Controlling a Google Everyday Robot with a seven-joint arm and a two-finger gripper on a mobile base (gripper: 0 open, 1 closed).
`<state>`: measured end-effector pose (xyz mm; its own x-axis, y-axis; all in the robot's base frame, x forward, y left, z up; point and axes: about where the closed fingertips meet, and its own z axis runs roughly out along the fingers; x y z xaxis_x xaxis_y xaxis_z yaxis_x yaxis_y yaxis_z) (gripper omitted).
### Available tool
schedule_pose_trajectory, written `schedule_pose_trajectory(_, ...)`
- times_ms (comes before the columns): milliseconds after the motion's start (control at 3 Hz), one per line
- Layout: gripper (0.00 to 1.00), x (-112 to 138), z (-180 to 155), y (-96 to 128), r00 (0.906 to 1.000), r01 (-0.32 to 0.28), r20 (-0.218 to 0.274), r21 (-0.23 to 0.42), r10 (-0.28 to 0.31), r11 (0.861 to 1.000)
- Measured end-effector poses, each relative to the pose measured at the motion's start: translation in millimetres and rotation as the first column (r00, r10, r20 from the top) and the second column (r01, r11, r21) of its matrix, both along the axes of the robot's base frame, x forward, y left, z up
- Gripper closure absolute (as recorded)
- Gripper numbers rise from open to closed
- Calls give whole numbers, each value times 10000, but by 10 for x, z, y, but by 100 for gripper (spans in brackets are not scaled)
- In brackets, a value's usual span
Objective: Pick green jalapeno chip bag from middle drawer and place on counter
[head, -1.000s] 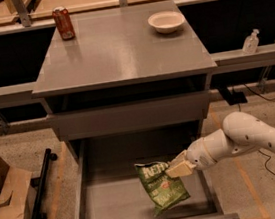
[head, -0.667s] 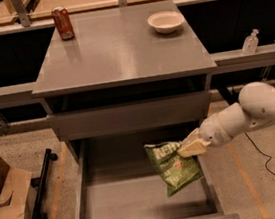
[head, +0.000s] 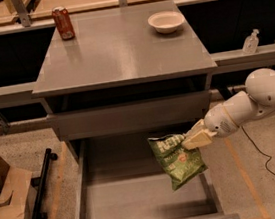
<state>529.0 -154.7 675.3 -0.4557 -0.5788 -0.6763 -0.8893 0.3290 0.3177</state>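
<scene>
So the tool [head: 194, 138] sits below the counter's [head: 120, 53] front edge, off toward the counter's right-hand side, and it's pinched onto the green jalapeno chip bag [head: 179, 161], gripping it by the top right corner next to the white logo panel. The bag dangles from that grip, tilted, with its bottom end pointing down and a bit to the right. It's not on the counter. It hangs lower than the counter's front lip, in the air over the right part of the middle drawer [head: 139, 202], which is pulled out in front of and underneath the counter. The bag's shadow falls on the drawer's grey floor, so bag and floor look apart.

The white arm [head: 257, 100] comes in from beyond the counter's right side, at about the height of the closed upper drawer front [head: 128, 116] just under the counter top.

Up on the counter itself, there's a red soda can [head: 63, 23] standing upright at the back left corner and a pale bowl [head: 166, 22] near the back right. A small clear bottle [head: 250, 42] stands on a ledge past the counter's right edge, and a cardboard box [head: 7, 209] sits on the floor down to the counter's left.
</scene>
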Motion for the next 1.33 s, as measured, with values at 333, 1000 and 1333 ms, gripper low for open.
schedule_pose_trajectory(333,100,86,-53,-52,9992,399,-23,248,-399,9989)
schedule_pose_trajectory(1000,100,525,913,-191,9899,223,1415,-1598,5,9869)
schedule_pose_trajectory(1333,100,617,1630,-186,9733,320,2267,-2919,367,9559)
